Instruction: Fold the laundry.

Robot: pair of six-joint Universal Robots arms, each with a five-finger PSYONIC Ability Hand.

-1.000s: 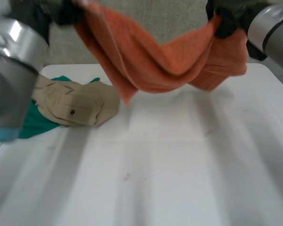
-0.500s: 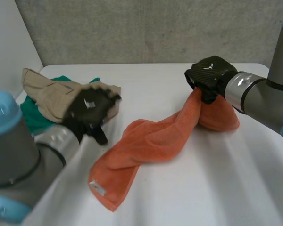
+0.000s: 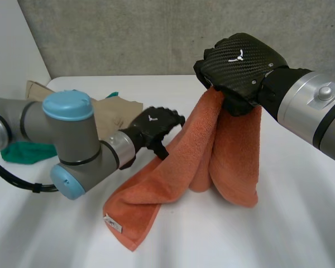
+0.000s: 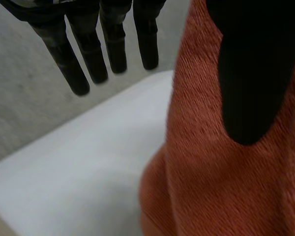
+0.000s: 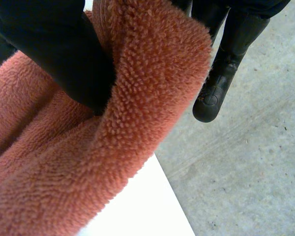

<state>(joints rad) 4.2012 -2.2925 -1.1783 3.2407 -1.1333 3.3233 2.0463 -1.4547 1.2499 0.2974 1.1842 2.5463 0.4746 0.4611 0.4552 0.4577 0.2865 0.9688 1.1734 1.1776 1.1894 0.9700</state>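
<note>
Lifting the orange towel (image 3: 212,162) by one end, we have it hanging from the right robot hand (image 3: 237,67) above the middle of the tabletop (image 3: 279,234); its folds droop to the surface, and the low end trails toward the near left corner, where a corner with a small label (image 3: 113,224) lies flat.

The step in hand, as we judge it, is to find a second corner and spread the cloth open. To do that well we should run the left robot hand (image 3: 153,125) along the hanging edge to a free corner; pinch a single layer there; then draw the two hands apart so the twist falls out before we lay the towel down. We should also keep it off the beige garment (image 3: 109,114) and the green cloth (image 3: 19,152) heaped at the far left corner.

The right robot hand is closed on the towel's top end, the pile bunched between its thumb (image 5: 54,54) and its fingers (image 5: 221,73); the left robot hand is spread, its fingers (image 4: 73,69) straight and clear of the cloth, with only its thumb (image 4: 250,73) set against the towel's side partway down; it grips nothing.
</note>
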